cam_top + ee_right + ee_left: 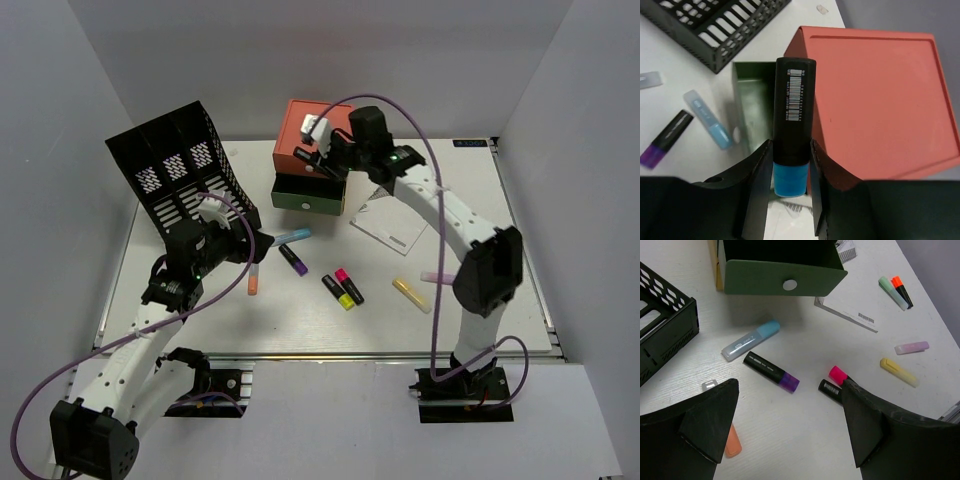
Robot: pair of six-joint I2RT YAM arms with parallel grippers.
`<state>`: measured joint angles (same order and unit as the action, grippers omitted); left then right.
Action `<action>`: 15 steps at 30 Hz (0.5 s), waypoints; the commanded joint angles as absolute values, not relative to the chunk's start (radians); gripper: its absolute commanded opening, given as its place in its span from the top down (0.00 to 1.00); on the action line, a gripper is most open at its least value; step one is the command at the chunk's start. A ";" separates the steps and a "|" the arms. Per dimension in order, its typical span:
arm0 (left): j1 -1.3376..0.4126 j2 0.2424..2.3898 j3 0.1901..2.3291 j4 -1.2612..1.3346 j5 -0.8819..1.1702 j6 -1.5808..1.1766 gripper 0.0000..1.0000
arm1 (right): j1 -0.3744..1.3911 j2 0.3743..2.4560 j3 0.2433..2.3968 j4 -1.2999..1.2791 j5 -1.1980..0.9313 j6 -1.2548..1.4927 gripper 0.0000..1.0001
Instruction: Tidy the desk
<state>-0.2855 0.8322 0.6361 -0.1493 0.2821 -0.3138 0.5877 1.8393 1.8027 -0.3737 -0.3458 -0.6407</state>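
Right claw (790, 160) grips blue marker (794, 100) over open green drawer (751, 105), upper centre, presumably for stowing; left claw (790, 405) hangs wide above purple marker (771, 371) on bench (800, 450).

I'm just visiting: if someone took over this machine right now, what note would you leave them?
Right claw: shut on a blue-capped marker, held near the open green drawer.
Left claw: open, empty, hovering over loose markers.
On the desk: purple-capped marker, pale blue marker, yellow marker and others lie scattered.
Done: one marker picked up.
Left: put it in the drawer, probably, then gather the rest.
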 commanded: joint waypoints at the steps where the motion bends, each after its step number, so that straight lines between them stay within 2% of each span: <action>1: -0.291 0.821 0.630 -0.130 0.293 -0.302 0.07 | 0.609 1.928 1.899 -0.304 -0.230 -0.592 1.00; 7: -0.291 0.818 0.630 -0.127 0.305 -0.305 0.07 | 0.624 2.002 1.934 -0.305 -0.180 -0.617 0.99; 15: -0.291 0.818 0.629 -0.120 0.327 -0.308 0.07 | 0.635 2.003 1.882 -0.348 -0.153 -0.644 0.76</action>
<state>-0.2855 0.8318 0.6323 -0.1429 0.3023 -0.3141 0.6319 2.0315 1.8832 -0.3473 -0.1852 -0.6315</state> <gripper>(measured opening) 0.932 0.372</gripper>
